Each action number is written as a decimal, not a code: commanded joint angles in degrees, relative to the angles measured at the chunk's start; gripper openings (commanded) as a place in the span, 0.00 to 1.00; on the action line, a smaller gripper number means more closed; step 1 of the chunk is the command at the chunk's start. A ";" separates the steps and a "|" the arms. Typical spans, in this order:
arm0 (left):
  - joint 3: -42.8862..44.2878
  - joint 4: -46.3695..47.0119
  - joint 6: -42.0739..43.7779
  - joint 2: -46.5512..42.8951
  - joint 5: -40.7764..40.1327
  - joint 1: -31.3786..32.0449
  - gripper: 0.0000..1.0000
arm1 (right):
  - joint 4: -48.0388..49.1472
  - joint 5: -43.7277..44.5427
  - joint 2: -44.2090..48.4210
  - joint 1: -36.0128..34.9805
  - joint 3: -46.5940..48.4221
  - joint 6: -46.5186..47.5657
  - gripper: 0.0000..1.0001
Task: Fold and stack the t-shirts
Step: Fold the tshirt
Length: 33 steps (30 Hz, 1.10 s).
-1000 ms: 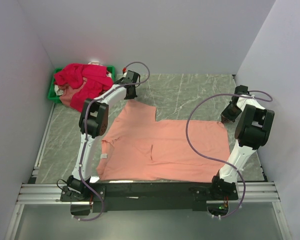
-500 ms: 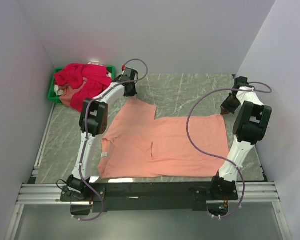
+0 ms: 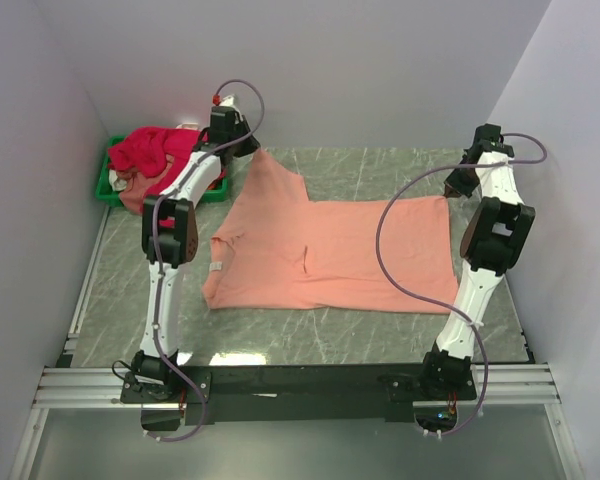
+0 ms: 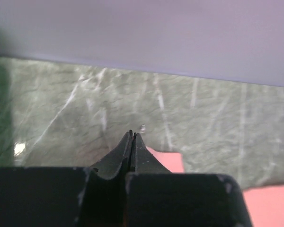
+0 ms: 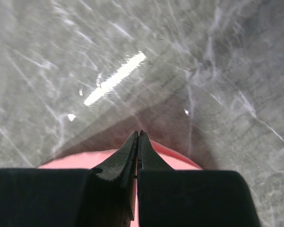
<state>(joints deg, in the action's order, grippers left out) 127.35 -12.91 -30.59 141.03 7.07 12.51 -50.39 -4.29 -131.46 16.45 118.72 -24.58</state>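
Grey marbled table (image 3: 380, 335) is covered across its middle by the salmon shirt (image 3: 330, 255), spread nearly flat; light and limp, it is best taken at corners or hems. Its far corners are pinched in the closed left gripper (image 3: 247, 150) and right gripper (image 3: 456, 185), and crimson shirts (image 3: 145, 152) are heaped over the green bin (image 3: 107, 186) far left.

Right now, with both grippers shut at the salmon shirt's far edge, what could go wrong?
The left gripper and right gripper seem to pinch the salmon shirt only at their tips, so a corner may slip free. The left one sits beside the green bin and might snag the crimson shirts heaped there.
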 commanded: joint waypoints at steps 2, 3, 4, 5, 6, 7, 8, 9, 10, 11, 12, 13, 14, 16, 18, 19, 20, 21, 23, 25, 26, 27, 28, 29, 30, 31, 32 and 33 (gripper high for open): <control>-7.07 10.00 -1.93 -9.88 10.92 -0.73 0.00 | -0.86 -1.86 1.37 -0.54 2.05 0.41 0.00; -9.38 11.14 -1.76 -12.68 11.99 -0.65 0.00 | -0.59 -2.03 1.99 -0.54 1.26 0.84 0.00; -11.75 11.50 -1.67 -14.10 13.39 -0.73 0.00 | -0.15 -2.12 3.39 -0.63 -0.75 0.93 0.00; -16.21 11.59 -1.49 -16.73 15.06 -0.74 0.00 | 0.64 -2.21 4.36 -0.63 -1.98 1.20 0.00; -18.52 11.59 -1.06 -18.15 15.77 -0.74 0.00 | 0.99 -2.21 5.15 -0.63 -3.22 1.55 0.00; -20.80 11.59 -0.88 -19.55 16.13 -0.65 0.00 | 1.69 -2.03 6.99 -0.71 -5.84 1.64 0.00; -25.70 11.68 -0.70 -22.70 16.22 -0.65 0.00 | 1.96 -1.95 7.96 -0.63 -7.26 1.99 0.00; -28.18 12.46 -0.44 -24.47 16.13 -0.56 0.00 | 2.14 -1.77 8.93 -0.71 -9.79 2.16 0.00; -32.99 12.47 -0.09 -26.23 15.87 -0.56 0.00 | 2.66 -1.51 10.77 -0.54 -11.12 2.25 0.00; -35.04 12.47 0.52 -29.64 14.65 -0.39 0.00 | 2.84 -1.24 11.74 -0.63 -12.44 2.60 0.00; -36.98 12.47 0.88 -31.15 14.03 -0.21 0.00 | 3.02 -1.07 13.49 -0.63 -14.81 2.69 0.00; -40.13 12.29 1.14 -32.56 13.33 -0.12 0.00 | 3.37 -0.63 14.38 -0.63 -15.96 2.78 0.00; -41.73 12.03 1.58 -35.19 12.54 -0.03 0.00 | 3.46 -0.37 15.08 -0.63 -17.02 2.96 0.00; -46.72 11.59 1.67 -38.71 12.00 0.14 0.00 | 3.81 0.34 17.28 -0.63 -19.92 3.22 0.00; -50.08 11.59 1.76 -41.00 10.87 0.67 0.00 | 4.16 0.95 18.43 -0.63 -22.46 3.22 0.00; -53.14 11.41 1.67 -41.97 10.34 0.93 0.00 | 4.16 1.39 19.48 -0.63 -23.17 3.22 0.00; -54.65 10.89 1.93 -43.72 9.64 1.20 0.00 | 4.33 2.18 20.01 -0.54 -23.87 3.31 0.00; -55.88 10.45 1.94 -44.61 8.93 1.89 0.00 | 4.42 2.53 20.45 -0.54 -25.27 3.40 0.00; -59.31 9.22 1.68 -47.32 6.12 2.69 0.00 | 4.69 3.06 21.85 -0.54 -26.78 3.57 0.00; -62.20 8.52 1.32 -50.13 2.88 3.83 0.01 | 4.95 4.03 23.17 -0.54 -28.97 3.57 0.00; -63.18 8.08 0.89 -51.28 1.64 4.27 0.00 | 5.04 4.21 23.70 -0.54 -29.68 3.57 0.00; -64.06 7.20 0.62 -52.34 0.06 4.97 0.00 | 5.04 4.21 24.57 -0.54 -30.81 3.57 0.00; -65.63 6.58 0.27 -54.35 -2.91 5.33 0.00 | 5.21 5.25 24.93 -0.54 -31.43 3.57 0.00; -66.35 5.80 -0.95 -55.42 -5.03 5.59 0.00 | 5.30 5.61 25.46 -0.63 -32.14 3.40 0.00; -67.05 4.13 -1.66 -56.47 -6.62 5.85 0.00 | 5.30 5.87 26.33 -0.54 -33.27 3.48 0.00; -68.62 3.51 -2.28 -58.66 -6.89 5.94 0.00 | 5.39 6.40 26.78 -0.54 -33.81 3.31 0.00; -69.60 3.07 -3.15 -59.81 -10.20 6.03 0.00 | 5.39 6.75 27.22 -0.54 -34.34 3.22 0.00; -70.65 2.89 -3.60 -60.95 -10.93 6.12 0.00 | 5.22 6.93 28.00 -0.54 -35.21 3.05 0.00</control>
<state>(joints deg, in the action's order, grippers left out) 58.54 -8.82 -31.68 85.19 3.90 18.59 -46.19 0.01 -108.29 16.10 84.49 -21.76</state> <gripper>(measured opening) 0.013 0.009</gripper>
